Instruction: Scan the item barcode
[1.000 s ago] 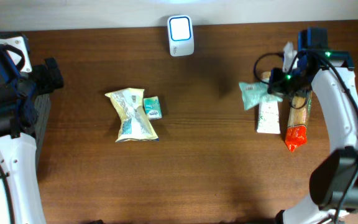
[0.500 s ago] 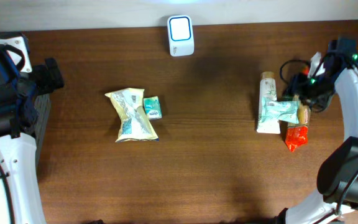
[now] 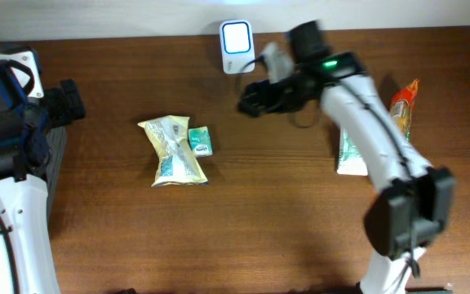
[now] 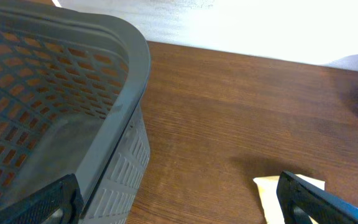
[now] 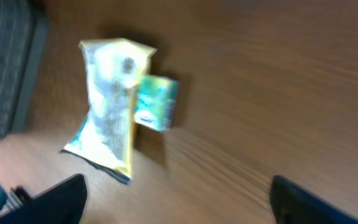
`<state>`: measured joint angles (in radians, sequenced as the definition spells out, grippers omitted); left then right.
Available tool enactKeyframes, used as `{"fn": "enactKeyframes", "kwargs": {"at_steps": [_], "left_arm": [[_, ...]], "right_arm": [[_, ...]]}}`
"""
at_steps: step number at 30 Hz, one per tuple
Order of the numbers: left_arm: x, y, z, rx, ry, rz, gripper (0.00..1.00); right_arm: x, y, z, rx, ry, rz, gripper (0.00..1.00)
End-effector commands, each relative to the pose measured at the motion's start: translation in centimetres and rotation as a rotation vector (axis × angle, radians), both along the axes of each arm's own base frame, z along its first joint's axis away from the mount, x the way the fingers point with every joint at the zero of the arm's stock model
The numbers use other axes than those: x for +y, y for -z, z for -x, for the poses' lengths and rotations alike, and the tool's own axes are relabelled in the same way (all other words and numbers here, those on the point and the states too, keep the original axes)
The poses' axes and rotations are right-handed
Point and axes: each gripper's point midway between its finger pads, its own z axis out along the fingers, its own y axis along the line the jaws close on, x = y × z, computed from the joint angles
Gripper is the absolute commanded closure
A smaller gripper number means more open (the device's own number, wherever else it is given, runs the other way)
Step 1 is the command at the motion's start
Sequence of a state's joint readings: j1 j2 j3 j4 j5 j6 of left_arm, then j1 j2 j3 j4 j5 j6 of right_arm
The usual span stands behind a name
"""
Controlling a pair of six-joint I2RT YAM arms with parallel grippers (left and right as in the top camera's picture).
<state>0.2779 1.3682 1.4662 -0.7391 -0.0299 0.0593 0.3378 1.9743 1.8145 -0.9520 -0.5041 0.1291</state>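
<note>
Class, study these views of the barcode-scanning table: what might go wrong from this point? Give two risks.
1. The small green packet lies against the yellow snack bag, so the open right hand may grab both or push one aside.
2. No barcode can be made out on either item, so whichever gets lifted may face the scanner wrong side.

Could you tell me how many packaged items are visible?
5: yellow bag and green packet centre-left, white tube, teal packet on it and orange packet right; the right arm may hide more.
</note>
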Motion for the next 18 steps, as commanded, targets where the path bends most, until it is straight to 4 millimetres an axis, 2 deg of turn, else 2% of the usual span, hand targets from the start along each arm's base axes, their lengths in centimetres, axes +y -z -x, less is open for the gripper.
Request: {"fn": "enactKeyframes", "kwargs": {"at_steps": [1, 3, 4, 8, 13, 18], "left_arm": [[-0.1, -0.8, 0.2, -0.021, -0.001, 0.007, 0.01], [-0.1, -0.8, 0.2, -0.021, -0.001, 0.007, 0.01], [-0.1, -0.8, 0.2, -0.021, -0.001, 0.007, 0.01], [-0.1, -0.8, 0.2, -0.020, -0.001, 0.007, 0.01], [-0.1, -0.8, 0.2, -0.020, -0.001, 0.007, 0.01], [-0.1, -0.8, 0.2, -0.020, -0.001, 0.008, 0.01]], "right_arm": [[5.5, 5.0, 1.0, 0.062, -0.029, 0.042, 0.19], [7.3, 7.6, 1.0, 0.071, -0.009, 0.086, 0.28], [8.3, 9.3, 1.3, 0.095, 0.010, 0.104, 0.38], [9.8, 13.1, 1.6, 0.137, 0.035, 0.136, 0.59], [9.1, 15.8, 1.8, 0.177, 0.069, 0.186, 0.68], [9.2, 16.3, 2.2, 0.190, 0.058, 0.173, 0.69]]}}
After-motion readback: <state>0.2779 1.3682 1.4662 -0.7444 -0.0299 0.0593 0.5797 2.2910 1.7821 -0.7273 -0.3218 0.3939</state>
